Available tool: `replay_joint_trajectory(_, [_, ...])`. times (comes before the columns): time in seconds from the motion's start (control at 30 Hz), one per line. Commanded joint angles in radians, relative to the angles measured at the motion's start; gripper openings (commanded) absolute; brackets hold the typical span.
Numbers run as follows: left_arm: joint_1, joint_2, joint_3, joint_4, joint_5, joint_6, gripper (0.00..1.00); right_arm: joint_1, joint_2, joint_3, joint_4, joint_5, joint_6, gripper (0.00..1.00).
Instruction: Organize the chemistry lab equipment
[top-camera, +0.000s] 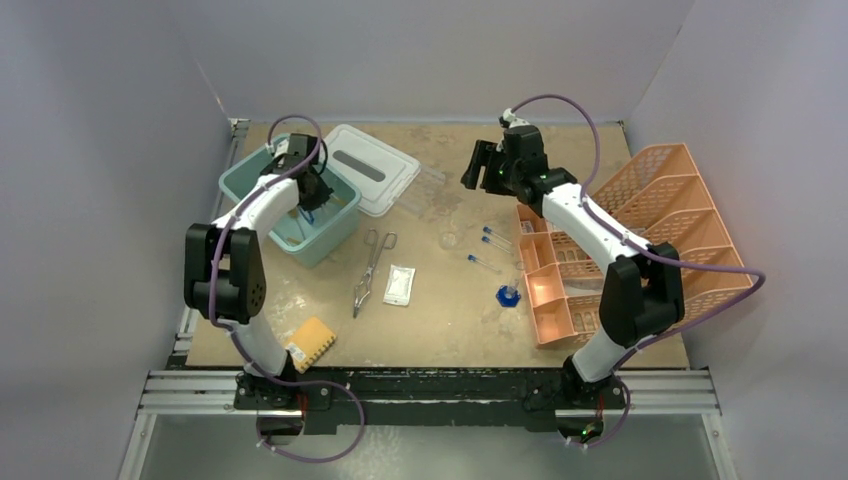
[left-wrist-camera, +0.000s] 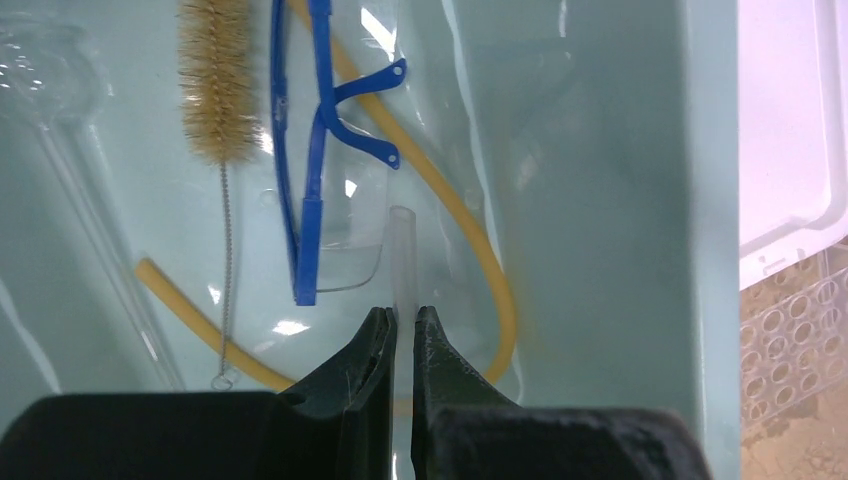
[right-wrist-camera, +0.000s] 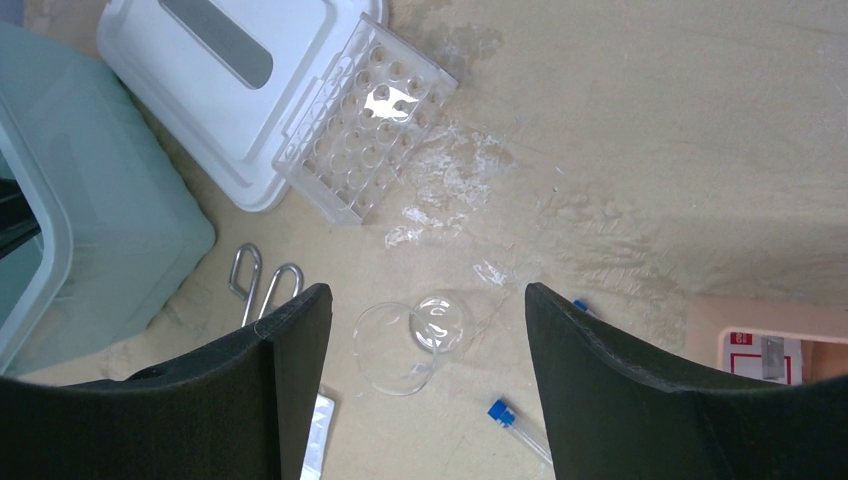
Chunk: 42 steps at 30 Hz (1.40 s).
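While my left gripper (left-wrist-camera: 403, 315) hangs over the open teal bin (left-wrist-camera: 620, 200) at the far left, its fingers are closed on a short clear tube (left-wrist-camera: 403, 250) that sticks out past their tips. On the bin's floor lie the bristle brush (left-wrist-camera: 217, 80), the blue-rimmed safety glasses (left-wrist-camera: 320, 150), the tan rubber tubing (left-wrist-camera: 470, 230) curving around them, and a clear long-necked glass piece (left-wrist-camera: 70, 175). My right gripper (right-wrist-camera: 425, 290) hovers with fingers spread wide and empty above a round clear beaker (right-wrist-camera: 400, 345) on the table. Beyond them, the clear tube rack (right-wrist-camera: 365, 120) lies touching the white lid (right-wrist-camera: 230, 80), just right of the bin. Metal tongs (top-camera: 368, 270), a white packet (top-camera: 399, 284) and blue-capped test tubes (top-camera: 490, 238) lie loose mid-table, left of the peach organiser (top-camera: 650, 230).
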<state>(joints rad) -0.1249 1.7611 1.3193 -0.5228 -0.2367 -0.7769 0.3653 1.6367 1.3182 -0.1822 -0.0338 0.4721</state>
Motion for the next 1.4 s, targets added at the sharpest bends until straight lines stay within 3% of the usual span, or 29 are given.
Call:
replay_joint_trajectory(0.0, [-0.034, 0.022, -0.002, 0.096, -0.043, -0.044, 0.0, -0.005, -0.007, 0.049, 0.02, 0.027, -0.035, 0.72])
replay_joint_trajectory(0.13, [-0.036, 0.06, -0.003, 0.108, -0.032, -0.062, 0.01, -0.005, -0.015, 0.037, 0.022, 0.03, -0.036, 0.73])
replay_joint_trajectory(0.37, [-0.036, 0.054, 0.03, 0.084, -0.045, -0.046, 0.28, -0.005, -0.032, 0.02, 0.027, 0.027, -0.035, 0.73])
replay_joint_trajectory(0.47, [-0.036, 0.036, 0.061, 0.044, -0.05, -0.028, 0.33, -0.004, -0.04, 0.01, 0.031, 0.024, -0.032, 0.73])
replay_joint_trajectory(0.9, [-0.085, -0.149, 0.16, -0.068, -0.015, 0.102, 0.43, -0.005, -0.079, -0.022, 0.039, 0.019, -0.012, 0.73])
replay_joint_trajectory(1.07, [-0.186, -0.241, 0.163, -0.042, -0.051, 0.25, 0.48, -0.005, -0.098, -0.05, 0.043, 0.029, 0.007, 0.73])
replay_joint_trajectory(1.23, [-0.277, -0.302, 0.131, -0.014, 0.004, 0.359, 0.66, -0.004, -0.121, -0.087, 0.051, 0.031, 0.037, 0.73])
replay_joint_trajectory(1.37, [-0.335, -0.346, 0.084, 0.017, 0.054, 0.4, 0.72, -0.005, -0.129, -0.097, 0.036, 0.057, 0.069, 0.73])
